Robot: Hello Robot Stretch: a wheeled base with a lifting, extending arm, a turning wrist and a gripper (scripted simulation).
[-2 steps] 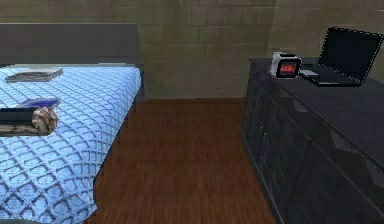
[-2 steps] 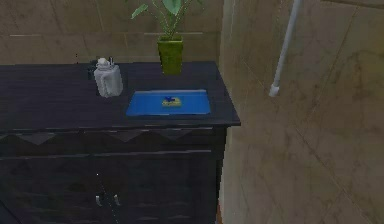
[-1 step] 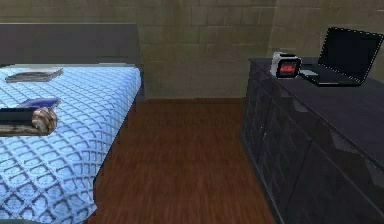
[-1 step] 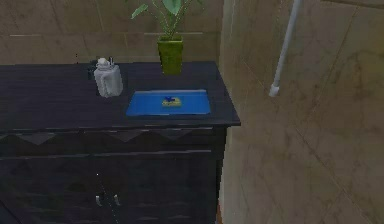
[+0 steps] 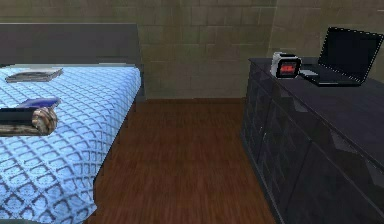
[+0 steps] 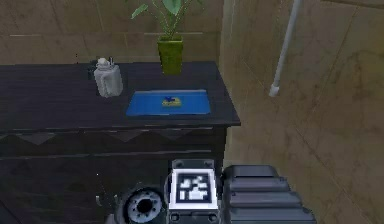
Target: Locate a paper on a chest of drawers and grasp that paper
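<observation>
Bedroom with stone-block walls and a dark wood floor (image 5: 180, 150).

Forward view:
- Left: bed (image 5: 70, 150) with a blue patterned cover and a dark headboard at its far end.
- On the cover, a flat stack of books (image 5: 33, 74) lies near the headboard. A dark rolled object (image 5: 28, 120) lies nearer.
- Right: a long dark dresser (image 5: 300, 140) carries a small white clock (image 5: 285, 66) with a red face. Just right of the clock is an opened laptop (image 5: 345, 55).

Arm side view:
- Chest of drawers (image 6: 60, 115), dark top, stands against the far wall.
- Paper (image 6: 170, 102): a flat blue sheet on the chest top, toward the right end, with a small yellowish mark at its centre.
- A green pot plant (image 6: 172, 45) stands upright just behind the sheet.
- A white container (image 6: 108, 78) stands left of the sheet, not touching it.
- A pale rod (image 6: 285, 50) leans on the wall right of the chest.
- The arm (image 6: 255, 195) rises from the near edge and bears a white marker square (image 6: 195, 190).
- The claw (image 6: 135, 207) sits left of the marker, seen against the drawer fronts.
- Finger spread: cannot tell.
- Whether the claw carries anything: cannot tell.
</observation>
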